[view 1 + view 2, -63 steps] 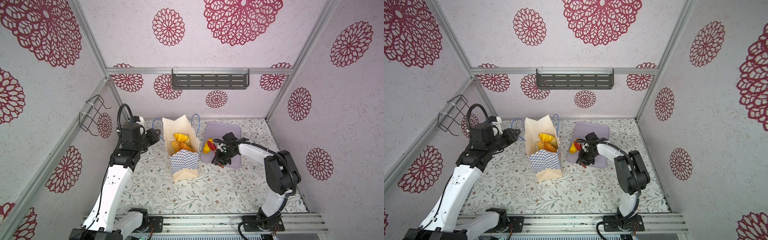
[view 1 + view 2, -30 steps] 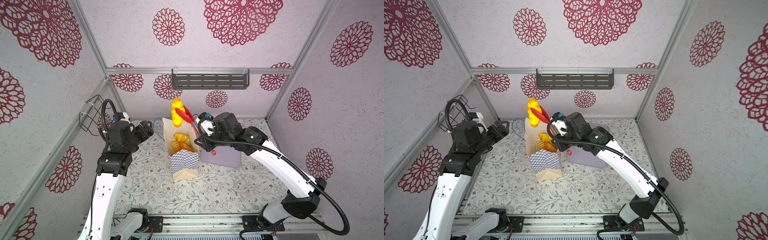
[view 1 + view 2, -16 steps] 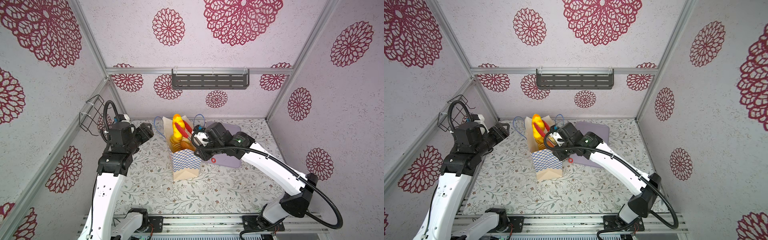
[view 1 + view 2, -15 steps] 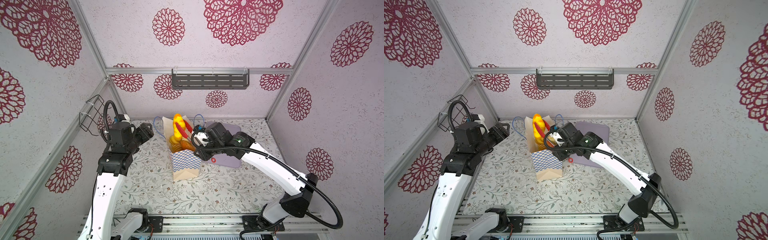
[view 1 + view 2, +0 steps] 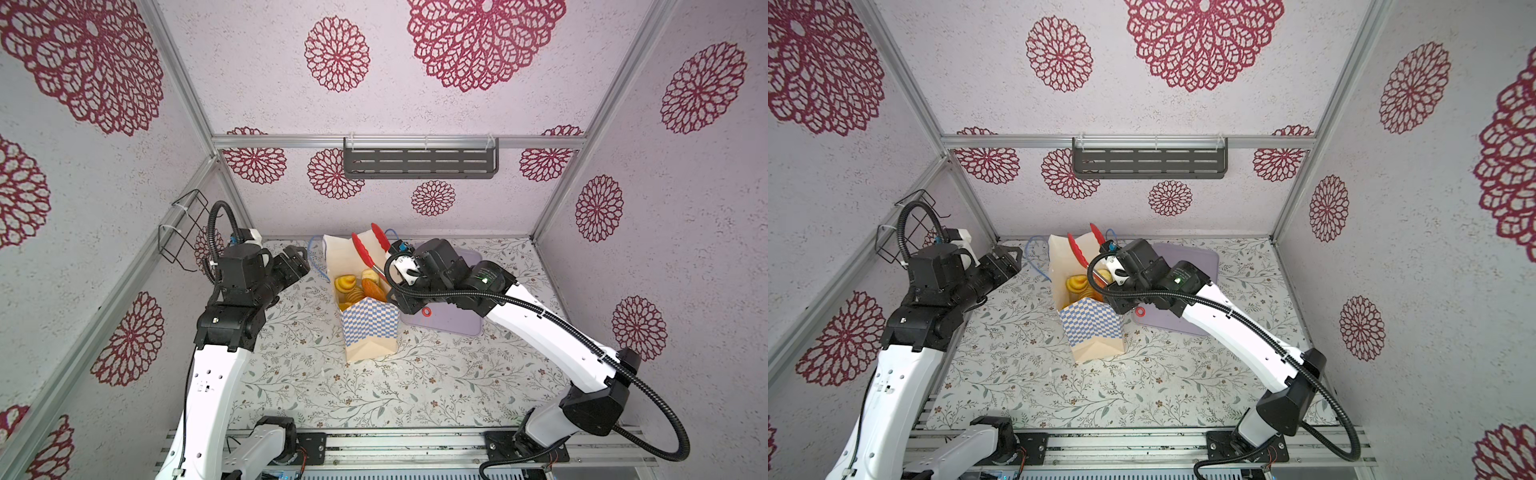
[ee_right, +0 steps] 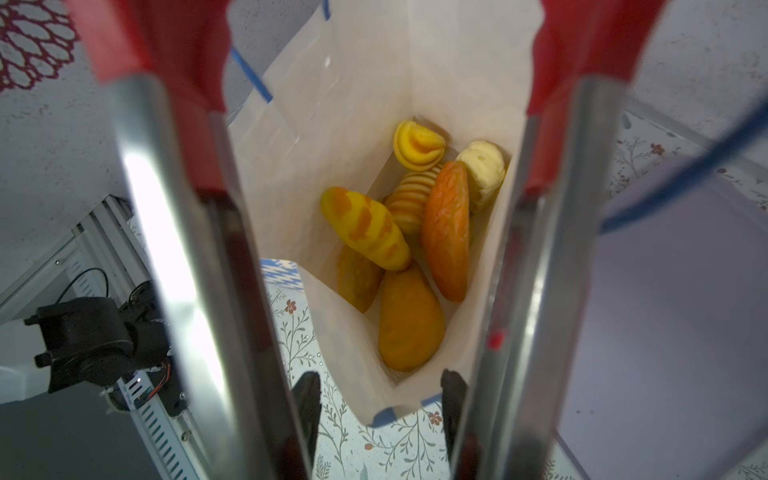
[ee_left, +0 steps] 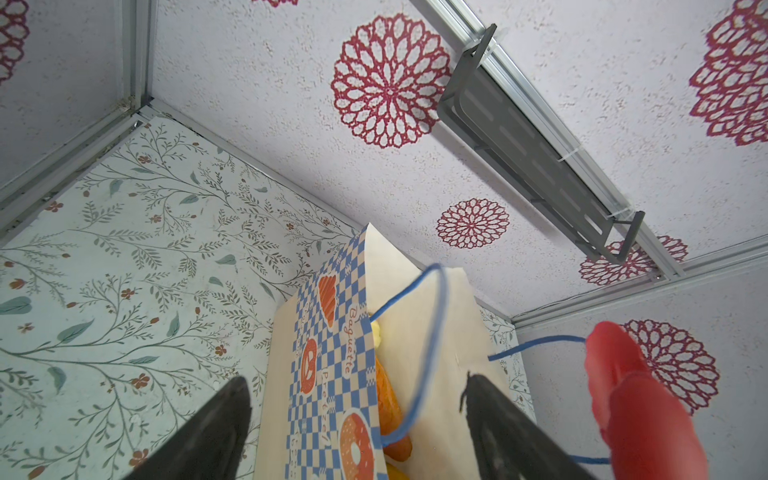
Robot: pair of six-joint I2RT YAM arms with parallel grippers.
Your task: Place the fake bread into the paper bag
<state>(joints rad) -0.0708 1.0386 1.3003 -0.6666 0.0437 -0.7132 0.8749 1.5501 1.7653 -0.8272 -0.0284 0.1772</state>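
The paper bag (image 5: 368, 328) (image 5: 1092, 328) stands upright and open mid-table, chequered side forward. Several pieces of fake bread (image 6: 415, 232) lie in its bottom, also seen in both top views (image 5: 353, 286) (image 5: 1077, 286). My right gripper (image 5: 401, 270) (image 6: 379, 395) is shut on red-tipped metal tongs (image 5: 365, 253) (image 6: 174, 208), which point over the bag's mouth. The tong tips are spread apart with nothing between them. My left gripper (image 5: 299, 262) (image 7: 357, 395) is open just left of the bag, with a blue cord handle (image 7: 432, 332) looping beyond its fingers.
A flat lilac tray (image 5: 453, 324) (image 5: 1192, 257) lies right of the bag, under my right arm. A grey shelf (image 5: 419, 164) hangs on the back wall and a wire basket (image 5: 183, 228) on the left wall.
The right arm has risen from low over the tray to above the bag's mouth. The tongs have opened and the yellow piece they held now lies in the bag. The left gripper has barely moved.
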